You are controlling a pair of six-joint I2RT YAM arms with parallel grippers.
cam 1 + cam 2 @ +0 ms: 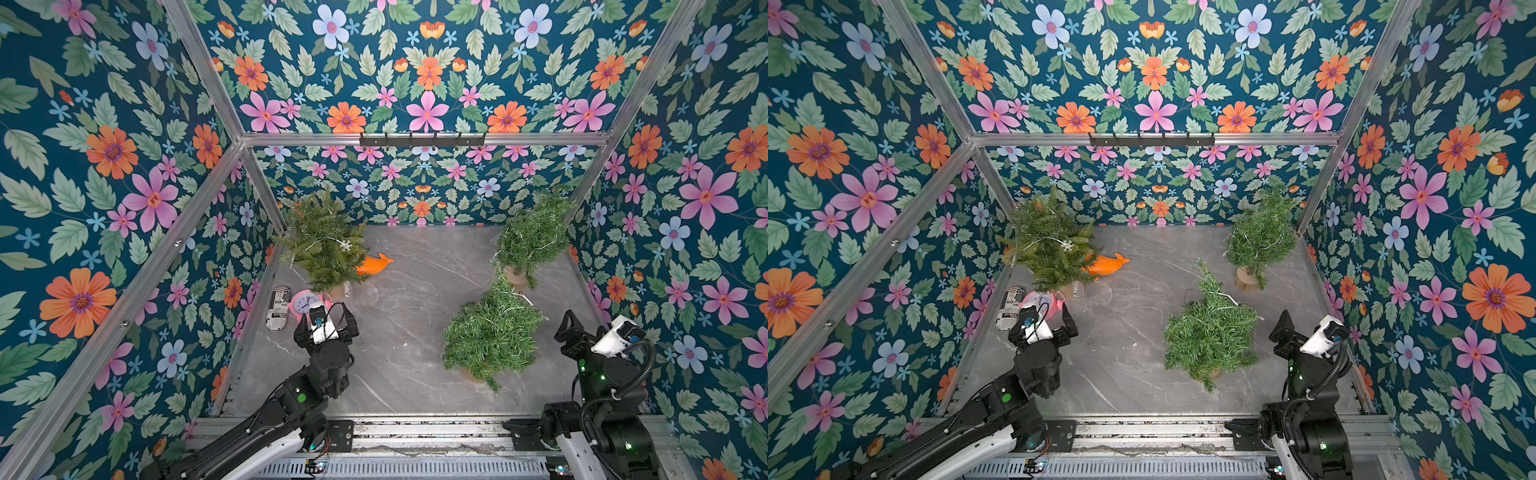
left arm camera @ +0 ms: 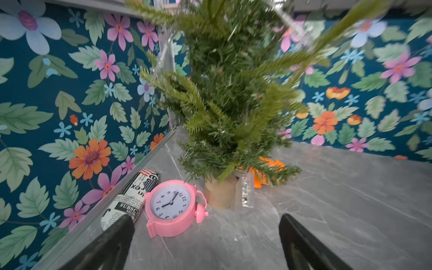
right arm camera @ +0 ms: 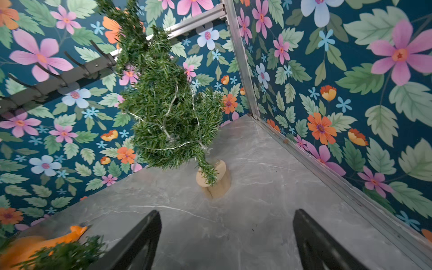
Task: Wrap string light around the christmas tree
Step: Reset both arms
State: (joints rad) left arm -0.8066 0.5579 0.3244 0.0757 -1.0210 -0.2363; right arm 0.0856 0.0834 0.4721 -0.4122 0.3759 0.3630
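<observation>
Three small christmas trees stand on the grey table in both top views: one at the back left [image 1: 322,241], one at the back right [image 1: 534,230], one nearer the front [image 1: 492,332]. Thin silver string light [image 3: 173,102] loops over the back right tree, and another strand with a white snowflake [image 1: 345,245] lies on the back left tree. A clear battery box [image 2: 245,194] stands by that tree's wooden base [image 2: 219,194]. My left gripper [image 2: 205,219] is open and empty, short of the back left tree. My right gripper [image 3: 228,214] is open and empty, facing the back right tree.
A pink alarm clock [image 2: 171,205] and a newspaper-print roll [image 2: 131,198] lie just ahead of the left gripper, against the left wall. An orange toy [image 1: 374,264] lies just right of the back left tree. A black hook rail [image 1: 422,139] hangs on the back wall.
</observation>
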